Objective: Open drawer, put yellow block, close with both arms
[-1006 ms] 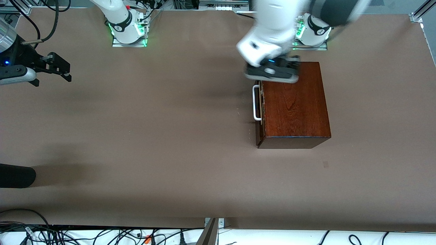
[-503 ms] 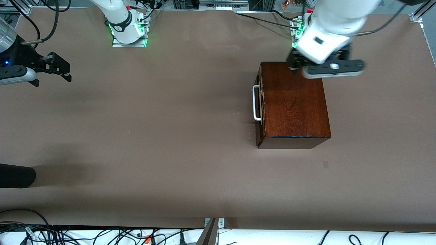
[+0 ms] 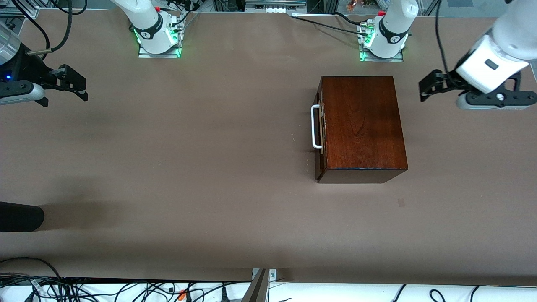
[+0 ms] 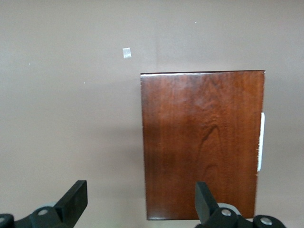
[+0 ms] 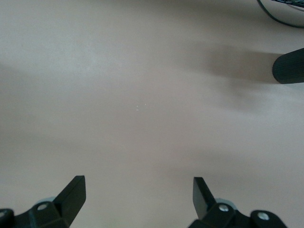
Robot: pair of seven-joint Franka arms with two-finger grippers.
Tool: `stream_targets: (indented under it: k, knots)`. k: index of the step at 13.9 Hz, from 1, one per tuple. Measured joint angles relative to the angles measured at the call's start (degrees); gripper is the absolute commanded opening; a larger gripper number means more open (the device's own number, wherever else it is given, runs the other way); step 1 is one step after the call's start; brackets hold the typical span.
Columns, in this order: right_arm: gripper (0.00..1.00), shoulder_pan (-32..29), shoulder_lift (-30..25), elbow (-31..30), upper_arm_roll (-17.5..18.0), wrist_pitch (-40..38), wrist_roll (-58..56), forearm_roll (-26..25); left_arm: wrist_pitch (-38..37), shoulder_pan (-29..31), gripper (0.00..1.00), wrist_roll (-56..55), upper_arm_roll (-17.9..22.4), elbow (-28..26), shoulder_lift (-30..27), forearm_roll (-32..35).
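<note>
Drawer (image 3: 321, 126) shut, task likely finished; left gripper (image 3: 428, 86) spread wide, empty, clear of box (image 3: 363, 126); right gripper (image 3: 73, 84) parted, waiting aside; yellow block unseen

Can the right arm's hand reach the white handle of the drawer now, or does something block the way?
Probably yes. The right hand, open, hangs over bare table at its own end, and nothing lies between it and the drawer's handle, which faces that end. The left hand is off beside the box.
</note>
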Motion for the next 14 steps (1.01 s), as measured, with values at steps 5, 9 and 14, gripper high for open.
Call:
stream_targets:
  k: [5, 9, 14]
  knots:
    - [1.00, 0.00, 0.00, 0.00, 0.00, 0.06, 0.00, 0.00, 2.04, -0.01, 1.00, 4.77, 3.24, -4.08, -2.78, -0.31]
    - [1.00, 0.00, 0.00, 0.00, 0.00, 0.08, 0.00, 0.00, 2.17, -0.02, 1.00, 4.79, 3.24, -4.11, -2.78, -0.31]
    - [1.00, 0.00, 0.00, 0.00, 0.00, 0.09, 0.00, 0.00, 2.27, -0.02, 1.00, 4.79, 3.24, -4.11, -2.78, -0.31]
